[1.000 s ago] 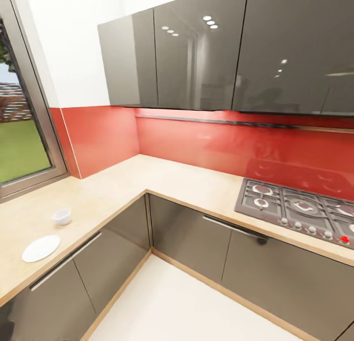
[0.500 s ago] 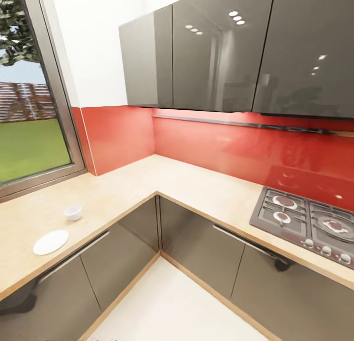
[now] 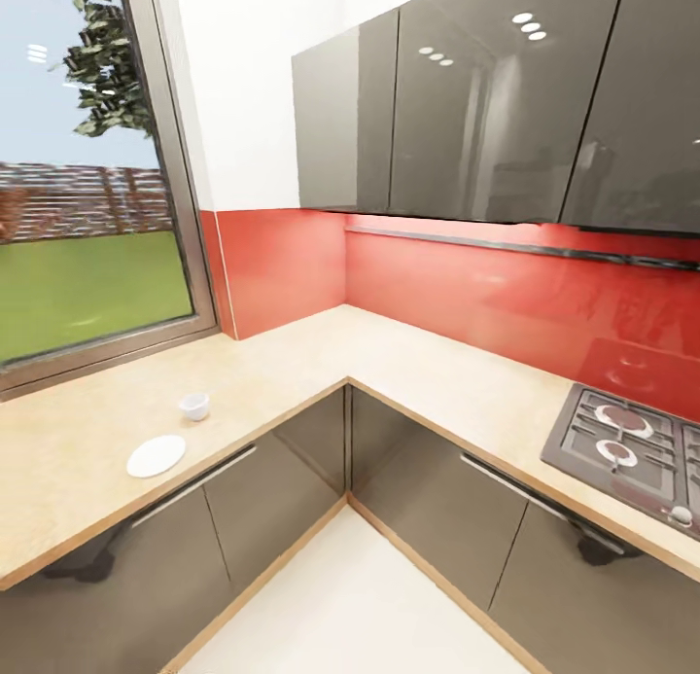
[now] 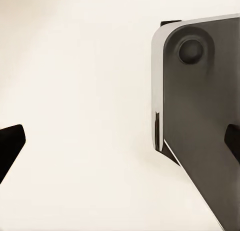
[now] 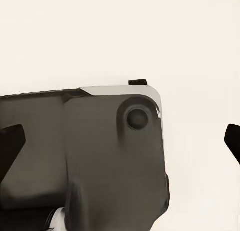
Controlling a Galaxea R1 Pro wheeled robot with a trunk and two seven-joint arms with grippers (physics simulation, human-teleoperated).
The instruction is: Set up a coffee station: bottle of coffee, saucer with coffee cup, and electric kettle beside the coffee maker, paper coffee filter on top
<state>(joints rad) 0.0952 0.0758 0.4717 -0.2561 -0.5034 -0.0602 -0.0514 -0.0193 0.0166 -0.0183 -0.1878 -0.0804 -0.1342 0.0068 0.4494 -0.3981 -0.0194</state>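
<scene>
En route; coffee cup [image 3: 194, 406] just beyond saucer [image 3: 156, 455] on countertop [image 3: 87, 431], leftward, nearer left end effector [image 4: 120, 141]; both end effectors spread, empty.

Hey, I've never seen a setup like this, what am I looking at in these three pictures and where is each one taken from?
This is a simulated wheeled robot with two arms in a kitchen. The big picture comes from its head camera: an L-shaped countertop with a small white coffee cup, a white saucer beside it, and a gas hob. The other two come from cameras on each wrist, looking down at pale floor and the robot's dark base. Both end effectors are open, holding nothing.
</scene>
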